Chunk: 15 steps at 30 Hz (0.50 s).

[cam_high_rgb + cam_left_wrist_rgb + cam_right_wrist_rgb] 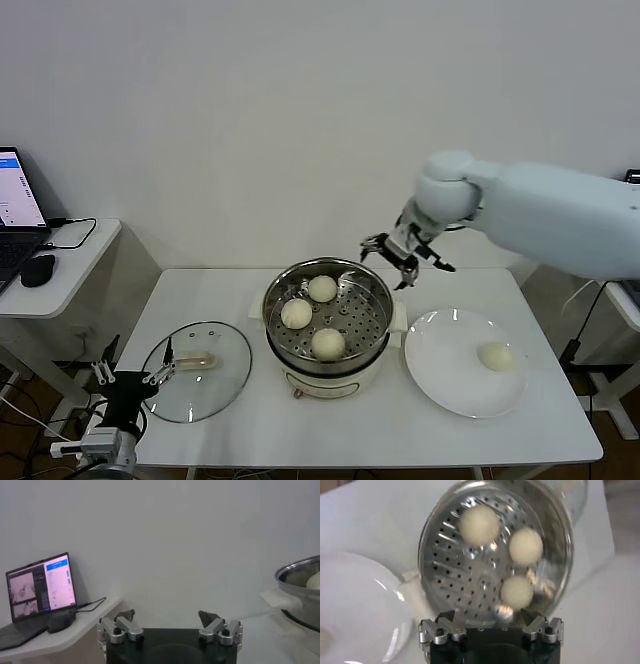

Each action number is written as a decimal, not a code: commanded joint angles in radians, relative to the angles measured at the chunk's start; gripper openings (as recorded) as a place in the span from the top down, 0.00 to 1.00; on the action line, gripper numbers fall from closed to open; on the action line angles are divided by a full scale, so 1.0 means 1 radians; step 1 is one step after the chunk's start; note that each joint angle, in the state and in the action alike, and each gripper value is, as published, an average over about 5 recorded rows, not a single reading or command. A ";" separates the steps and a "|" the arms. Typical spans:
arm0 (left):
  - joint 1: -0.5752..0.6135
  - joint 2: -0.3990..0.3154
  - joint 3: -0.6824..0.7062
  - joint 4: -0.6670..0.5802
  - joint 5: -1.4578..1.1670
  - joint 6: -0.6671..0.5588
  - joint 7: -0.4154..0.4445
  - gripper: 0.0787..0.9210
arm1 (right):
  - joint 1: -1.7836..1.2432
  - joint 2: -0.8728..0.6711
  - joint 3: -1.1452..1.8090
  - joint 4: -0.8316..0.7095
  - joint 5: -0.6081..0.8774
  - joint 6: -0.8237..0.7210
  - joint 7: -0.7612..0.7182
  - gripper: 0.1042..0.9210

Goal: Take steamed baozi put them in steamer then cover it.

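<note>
The steel steamer (372,283) stands mid-table on its white base and holds three cream-white baozi (322,288), (296,313), (328,343) on the perforated tray. They also show in the right wrist view (478,524). A fourth baozi (496,356) lies on the white plate (440,375) to the right. My right gripper (393,262) is open and empty, hovering above the steamer's far right rim. My left gripper (127,374) is open and empty, raised above the table's front left corner.
A glass lid (225,355) lies flat on the table left of the steamer. A side table with a laptop (15,205) and mouse (38,269) stands at far left. A wall runs behind the table.
</note>
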 commanded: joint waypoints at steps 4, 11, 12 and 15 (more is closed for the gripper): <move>-0.011 0.009 0.028 0.002 0.002 0.006 0.002 0.12 | -0.127 -0.355 0.088 0.048 0.017 -0.173 -0.098 0.12; -0.009 0.013 0.032 0.007 0.003 0.006 0.002 0.12 | -0.401 -0.422 0.296 -0.026 -0.126 -0.088 -0.110 0.12; -0.008 0.012 0.032 0.007 0.004 0.006 0.002 0.12 | -0.454 -0.424 0.347 -0.043 -0.149 -0.076 -0.107 0.12; -0.001 0.011 0.029 0.008 0.005 0.006 0.002 0.12 | -0.615 -0.422 0.490 -0.097 -0.209 -0.047 -0.099 0.12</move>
